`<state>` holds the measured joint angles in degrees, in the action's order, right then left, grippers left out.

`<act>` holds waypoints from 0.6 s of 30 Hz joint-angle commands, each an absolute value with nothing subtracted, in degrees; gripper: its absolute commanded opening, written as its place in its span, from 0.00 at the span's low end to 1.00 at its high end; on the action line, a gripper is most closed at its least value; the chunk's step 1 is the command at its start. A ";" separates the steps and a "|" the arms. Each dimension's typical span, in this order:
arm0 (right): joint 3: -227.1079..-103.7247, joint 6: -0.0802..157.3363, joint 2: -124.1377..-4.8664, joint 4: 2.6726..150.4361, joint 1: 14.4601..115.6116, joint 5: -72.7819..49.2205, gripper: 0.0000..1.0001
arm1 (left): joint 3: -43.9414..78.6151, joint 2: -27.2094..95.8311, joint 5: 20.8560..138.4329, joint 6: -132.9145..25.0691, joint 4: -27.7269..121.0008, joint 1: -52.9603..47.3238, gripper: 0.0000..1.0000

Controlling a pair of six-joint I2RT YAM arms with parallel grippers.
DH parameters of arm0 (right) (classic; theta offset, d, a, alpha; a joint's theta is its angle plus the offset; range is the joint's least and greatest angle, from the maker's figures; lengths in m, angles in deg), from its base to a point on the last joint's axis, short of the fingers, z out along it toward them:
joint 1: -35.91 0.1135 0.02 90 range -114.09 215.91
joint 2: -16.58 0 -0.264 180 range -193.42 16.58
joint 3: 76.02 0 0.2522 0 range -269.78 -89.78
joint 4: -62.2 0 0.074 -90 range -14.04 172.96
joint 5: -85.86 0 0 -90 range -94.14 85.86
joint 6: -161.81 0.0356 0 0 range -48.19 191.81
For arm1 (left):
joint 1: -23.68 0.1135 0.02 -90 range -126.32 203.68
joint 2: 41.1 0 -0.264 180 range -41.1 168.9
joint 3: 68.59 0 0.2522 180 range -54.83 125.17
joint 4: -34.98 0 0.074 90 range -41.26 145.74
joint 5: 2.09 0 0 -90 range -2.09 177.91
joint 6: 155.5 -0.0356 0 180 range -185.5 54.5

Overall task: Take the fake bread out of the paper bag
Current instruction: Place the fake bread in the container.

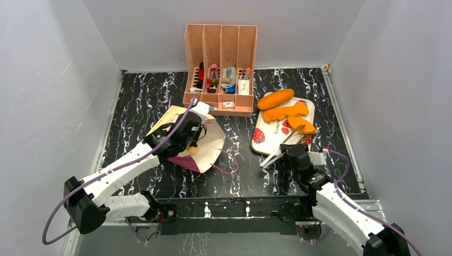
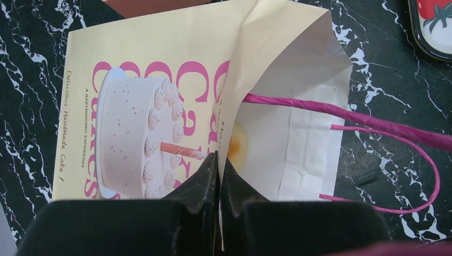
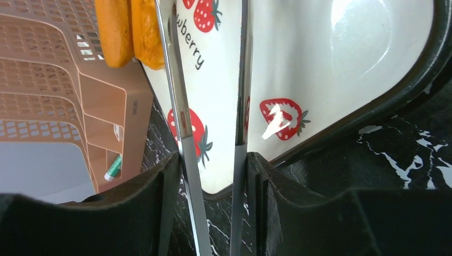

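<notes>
paper bag (image 1: 209,140): 1, lying flat on surface; left jaws pinched shut on its upper flap. fake bread: 3 loaves (image 1: 286,112) on tray (image 1: 265,140); 1 bun (image 1: 194,150), apparently at the bag mouth. tongs (image 1: 281,148): 1, gripped between part-closed right jaws. advice: lift flap high, hold mouth wide for tongs.

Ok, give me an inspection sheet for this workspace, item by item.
Surface: black marble-pattern table with white veins.
Job's things: tan paper bag with cake print lies flat, mouth open; three glossy orange toy loaves on the white strawberry-print tray; golden patch inside the bag, unclear what.
Clutter: peach plastic organiser at the back, small items inside.
Grippers: left gripper shut on the bag's mouth edge; right gripper holding metal tongs pointed over the tray.
Cables: purple cable along each arm; the bag's pink cord handle lying on the table.
Surroundings: plain grey walls on three sides.
</notes>
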<state>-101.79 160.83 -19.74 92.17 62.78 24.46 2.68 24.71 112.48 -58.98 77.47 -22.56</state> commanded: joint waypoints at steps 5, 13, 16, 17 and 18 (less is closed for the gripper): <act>-101.48 160.76 -17.39 90.18 62.45 23.94 0.45 | 2.65 23.37 112.96 -59.53 77.72 -22.45 0.00; -101.47 160.74 -16.05 91.17 62.45 22.78 0.46 | 2.82 23.35 113.35 -59.29 78.22 -22.46 0.00; -101.62 160.76 -15.07 92.18 62.44 22.67 0.46 | 2.82 23.17 113.49 -59.35 78.40 -22.43 0.00; -101.71 160.76 -14.72 92.54 62.41 22.67 0.46 | 2.82 23.11 113.55 -59.35 78.44 -22.42 0.00; -101.80 160.80 -14.23 92.89 62.45 22.60 0.46 | 2.85 23.03 113.56 -59.35 78.49 -22.41 0.00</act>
